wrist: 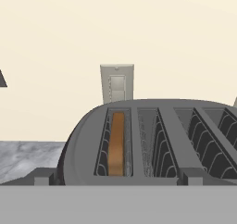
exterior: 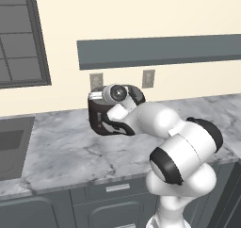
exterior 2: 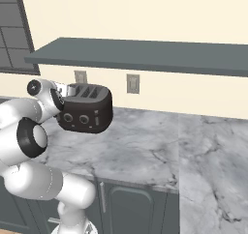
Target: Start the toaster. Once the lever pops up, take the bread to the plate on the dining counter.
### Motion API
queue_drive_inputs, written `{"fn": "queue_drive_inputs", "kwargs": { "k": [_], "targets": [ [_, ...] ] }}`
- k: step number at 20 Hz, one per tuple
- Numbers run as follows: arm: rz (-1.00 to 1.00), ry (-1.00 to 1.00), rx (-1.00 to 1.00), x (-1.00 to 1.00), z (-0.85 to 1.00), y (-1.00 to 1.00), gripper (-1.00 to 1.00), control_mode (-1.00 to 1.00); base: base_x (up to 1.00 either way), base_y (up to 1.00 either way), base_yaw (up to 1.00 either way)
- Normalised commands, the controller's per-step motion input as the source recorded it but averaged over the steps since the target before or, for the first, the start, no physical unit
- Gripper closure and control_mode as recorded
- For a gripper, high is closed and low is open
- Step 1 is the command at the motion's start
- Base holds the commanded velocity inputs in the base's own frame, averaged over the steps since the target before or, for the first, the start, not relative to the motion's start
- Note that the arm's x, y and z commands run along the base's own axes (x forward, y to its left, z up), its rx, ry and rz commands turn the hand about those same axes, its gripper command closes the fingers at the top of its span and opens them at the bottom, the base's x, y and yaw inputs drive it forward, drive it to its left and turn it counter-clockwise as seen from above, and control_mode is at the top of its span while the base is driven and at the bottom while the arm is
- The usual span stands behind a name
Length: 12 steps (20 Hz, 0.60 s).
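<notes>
Glossy dark toaster (exterior 2: 86,113) with a matt grey slotted top — tan bread (wrist: 116,143) inside; smooth, veined marble worktop (exterior 2: 140,151); matt grey shelf (exterior 2: 145,54).
</notes>
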Motion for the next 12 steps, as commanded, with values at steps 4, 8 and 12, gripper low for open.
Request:
{"fn": "queue_drive_inputs", "kwargs": {
  "k": [4, 8, 12],
  "targets": [
    [0.0, 0.0, 0.0, 0.0, 0.0, 0.0, -1.0, -1.0, 0.0, 0.0, 0.0],
    [0.0, 0.0, 0.0, 0.0, 0.0, 0.0, -1.0, -1.0, 0.0, 0.0, 0.0],
    [0.0, 0.0, 0.0, 0.0, 0.0, 0.0, -1.0, -1.0, 0.0, 0.0, 0.0]
  ]
}}
